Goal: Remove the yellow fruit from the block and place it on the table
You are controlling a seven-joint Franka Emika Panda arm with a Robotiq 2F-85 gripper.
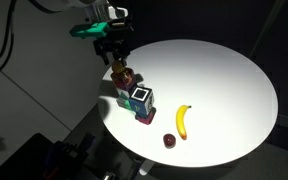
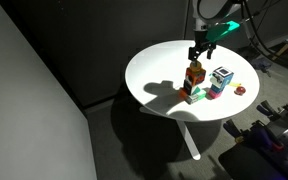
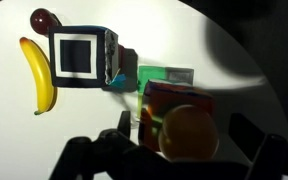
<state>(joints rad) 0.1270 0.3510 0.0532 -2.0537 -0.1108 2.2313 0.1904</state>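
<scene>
The small round yellow fruit (image 3: 189, 135) sits on top of the dark reddish-brown block (image 3: 174, 97). Both show in both exterior views, the fruit (image 1: 119, 68) (image 2: 195, 66) on the block (image 1: 125, 79) (image 2: 195, 79), near the edge of the round white table (image 1: 224, 70) (image 2: 154, 70). My gripper (image 3: 182, 135) (image 1: 117, 57) (image 2: 199, 53) hangs right over the fruit. It is open, with one finger on each side of the fruit and a gap on both sides. The block stands on other coloured blocks.
A dark block with a white-framed square face (image 3: 79, 55) (image 1: 140, 98) (image 2: 221, 76) stands beside the stack, with a green block (image 3: 164, 75) between. A long banana (image 3: 39, 75) (image 1: 182, 120) and a tiny dark red fruit (image 3: 44, 18) (image 1: 169, 141) lie nearby.
</scene>
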